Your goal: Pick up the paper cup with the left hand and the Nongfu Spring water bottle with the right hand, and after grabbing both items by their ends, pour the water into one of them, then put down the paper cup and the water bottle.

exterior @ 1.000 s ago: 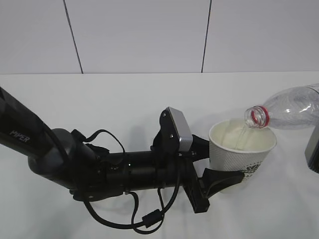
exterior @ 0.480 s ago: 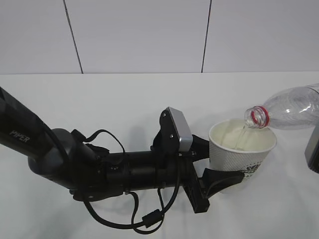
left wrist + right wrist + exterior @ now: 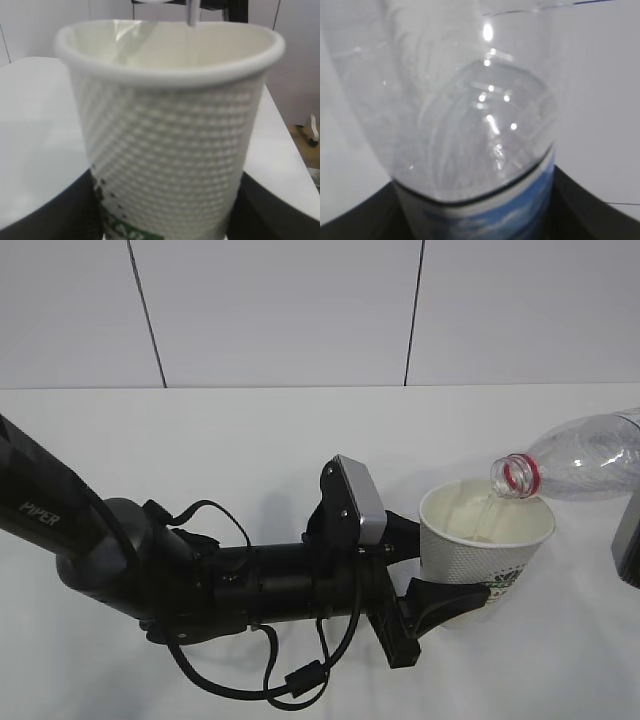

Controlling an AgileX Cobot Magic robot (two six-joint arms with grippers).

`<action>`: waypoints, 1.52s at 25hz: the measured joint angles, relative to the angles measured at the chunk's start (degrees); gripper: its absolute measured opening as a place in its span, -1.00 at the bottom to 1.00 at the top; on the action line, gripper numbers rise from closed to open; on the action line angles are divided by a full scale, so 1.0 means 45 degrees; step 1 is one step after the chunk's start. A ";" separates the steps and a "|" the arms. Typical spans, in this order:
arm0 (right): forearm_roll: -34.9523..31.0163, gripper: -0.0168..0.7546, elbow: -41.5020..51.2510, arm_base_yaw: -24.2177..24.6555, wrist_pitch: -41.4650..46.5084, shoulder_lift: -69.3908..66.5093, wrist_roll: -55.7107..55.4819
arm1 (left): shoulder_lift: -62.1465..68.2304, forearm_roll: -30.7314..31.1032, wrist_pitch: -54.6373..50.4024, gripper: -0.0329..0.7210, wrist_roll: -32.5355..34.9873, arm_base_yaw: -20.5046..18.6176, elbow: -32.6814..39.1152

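At right of centre, the left hand (image 3: 440,575) is gripping the paper cup (image 3: 485,537) near its base. At the right edge, the right hand (image 3: 628,540) is clamping the tilted Nongfu Spring water bottle (image 3: 575,460), mouth over the cup's rim.

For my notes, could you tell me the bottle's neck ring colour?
Red neck ring, clearest in the exterior view.

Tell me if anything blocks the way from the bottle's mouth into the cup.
Nothing visible does. The bottle is tilted with its open mouth just over the far rim of the cup, and the cup's top is open beneath it.
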State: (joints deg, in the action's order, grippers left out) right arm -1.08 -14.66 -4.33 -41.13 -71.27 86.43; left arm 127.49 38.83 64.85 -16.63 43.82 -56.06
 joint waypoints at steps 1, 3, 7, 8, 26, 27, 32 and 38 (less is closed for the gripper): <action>0.0000 0.21 0.0000 0.0000 0.0000 0.0000 0.0000 | 0.0000 0.0000 0.0000 0.33 0.0000 0.0000 0.0000; 0.0000 0.21 0.0000 0.0000 0.0000 0.0000 0.0021 | 0.0000 0.0000 0.0000 0.33 0.0000 0.0000 0.0000; 0.0000 0.21 0.0000 0.0000 -0.0006 0.0000 0.0051 | 0.0000 0.0000 0.0000 0.33 0.0000 0.0000 0.0000; 0.0000 0.21 0.0000 0.0000 -0.0006 0.0000 0.0059 | 0.0000 0.0000 0.0000 0.33 0.0000 0.0000 0.0000; 0.0000 0.21 0.0000 0.0000 -0.0006 0.0000 0.0218 | 0.0000 0.0000 -0.0011 0.33 0.0000 0.0000 0.0000; 0.0000 0.21 0.0000 0.0000 -0.0006 0.0000 0.0218 | 0.0000 0.0000 -0.0011 0.33 0.0000 0.0000 0.0000; 0.0000 0.21 0.0000 0.0000 -0.0006 0.0000 0.0238 | 0.0000 0.0000 -0.0011 0.33 0.0000 0.0000 0.0000; 0.0000 0.21 0.0000 0.0000 -0.0006 0.0000 0.0238 | 0.0023 0.0000 -0.0040 0.33 0.0000 0.0000 0.0000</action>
State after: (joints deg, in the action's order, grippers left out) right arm -1.08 -14.66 -4.33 -41.16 -71.27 87.50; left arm 127.60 38.83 64.67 -16.63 43.82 -56.06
